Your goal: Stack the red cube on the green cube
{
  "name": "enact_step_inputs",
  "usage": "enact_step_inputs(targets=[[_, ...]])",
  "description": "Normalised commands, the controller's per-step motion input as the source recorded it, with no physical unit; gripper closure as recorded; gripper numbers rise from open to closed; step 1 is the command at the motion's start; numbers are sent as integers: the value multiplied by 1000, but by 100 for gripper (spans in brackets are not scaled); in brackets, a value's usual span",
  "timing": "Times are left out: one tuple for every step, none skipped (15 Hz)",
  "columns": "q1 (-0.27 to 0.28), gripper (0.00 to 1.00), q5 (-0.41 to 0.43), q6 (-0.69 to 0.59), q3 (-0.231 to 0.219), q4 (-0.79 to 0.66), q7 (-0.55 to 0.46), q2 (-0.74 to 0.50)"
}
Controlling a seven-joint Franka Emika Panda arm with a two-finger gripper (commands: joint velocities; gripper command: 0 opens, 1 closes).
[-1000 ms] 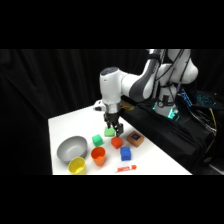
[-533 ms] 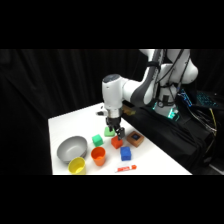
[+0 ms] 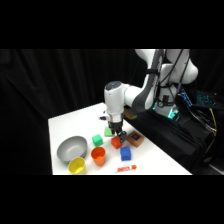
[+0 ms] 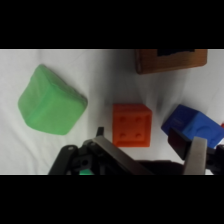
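Observation:
The red cube (image 3: 116, 143) (image 4: 131, 125) sits on the white table (image 3: 70, 125) between the brown block and the green cubes. My gripper (image 3: 119, 135) (image 4: 149, 145) hangs low right over it, open, one finger on either side and not closed on it. The vivid green cube (image 3: 97, 141) rests to the red cube's left in the side view, apart from it. In the wrist view a green cube (image 4: 52, 100) lies left of the red one; which of the two it is I cannot tell.
A paler green cube (image 3: 108, 132) lies behind the red cube. A brown block (image 3: 134, 139) (image 4: 170, 60) and a blue cube (image 3: 125, 153) (image 4: 192, 127) crowd its other sides. An orange cup (image 3: 98, 156), yellow cup (image 3: 76, 165), grey bowl (image 3: 71, 148) and red marker (image 3: 126, 168) stand near the front.
The gripper has come down and shifted slightly to the right, from above the cubes to just over the red cube. Nothing on the table has moved.

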Motion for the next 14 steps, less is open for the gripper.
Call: enact_step_inputs(targets=[[27, 0, 85, 258, 15, -36, 19, 112], [25, 0, 80, 270, 8, -37, 17, 109], [29, 0, 66, 273, -7, -37, 28, 105], [17, 0, 80, 264, 2, -34, 2, 99], [10, 0, 85, 266, 5, -36, -11, 93], [17, 0, 73, 269, -4, -36, -6, 88], [29, 0, 56, 274, -19, -39, 7, 79], [45, 0, 34, 271, -39, -45, 22, 63], [51, 0, 25, 257, -50, -50, 25, 45], [58, 0, 19, 242, -60, -54, 32, 27], [74, 0, 3, 228, -79, -60, 51, 9], [100, 4, -20, 227, -105, -65, 79, -5], [143, 27, -56, 244, -149, -74, 131, -18], [161, 28, -70, 242, -168, -75, 155, -26]])
